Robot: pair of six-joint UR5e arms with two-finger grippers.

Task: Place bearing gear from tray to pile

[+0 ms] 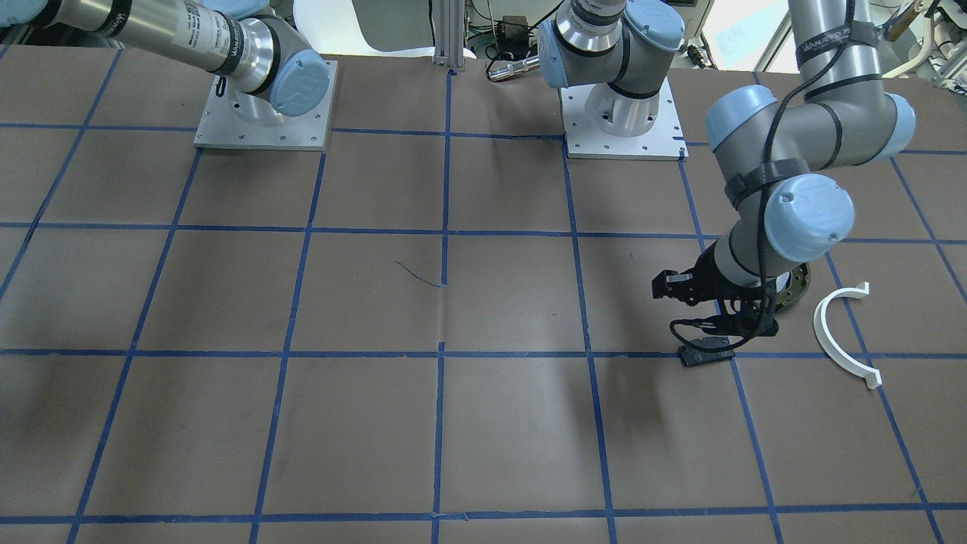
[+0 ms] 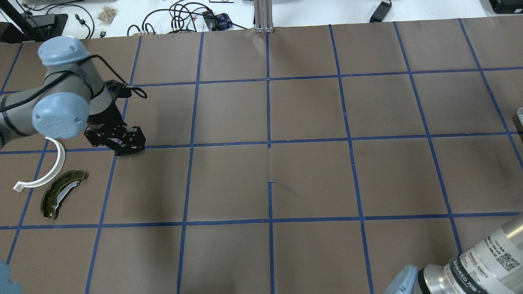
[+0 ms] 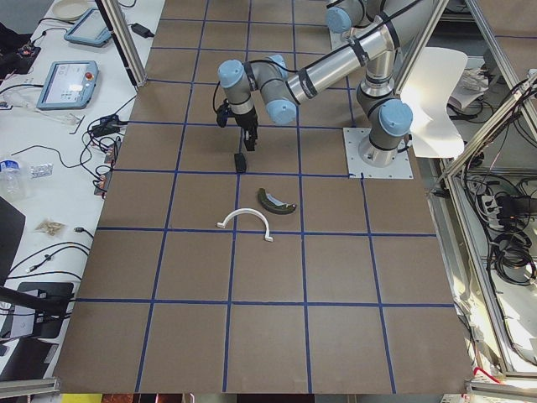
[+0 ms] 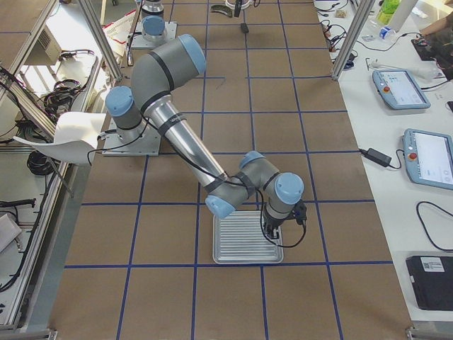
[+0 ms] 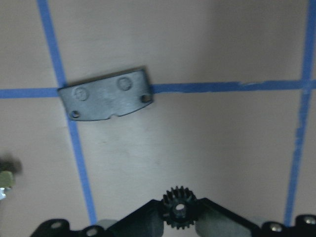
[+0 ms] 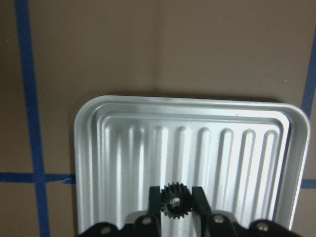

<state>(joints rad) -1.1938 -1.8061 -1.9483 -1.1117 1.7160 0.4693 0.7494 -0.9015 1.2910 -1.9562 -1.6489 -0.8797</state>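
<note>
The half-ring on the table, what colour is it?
It is white. The half-ring shows best in the exterior front-facing view.

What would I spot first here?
Each arm pinches a tiny black gear. The left fingers hold the left gear near a black plate on the table. The right fingers hold the right gear over a shiny tray.

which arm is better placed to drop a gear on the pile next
Left. The left gripper holds a gear close to the black plate, near the half-ring and brake shoe. The right gripper holds a second gear over the tray, far from them.
</note>
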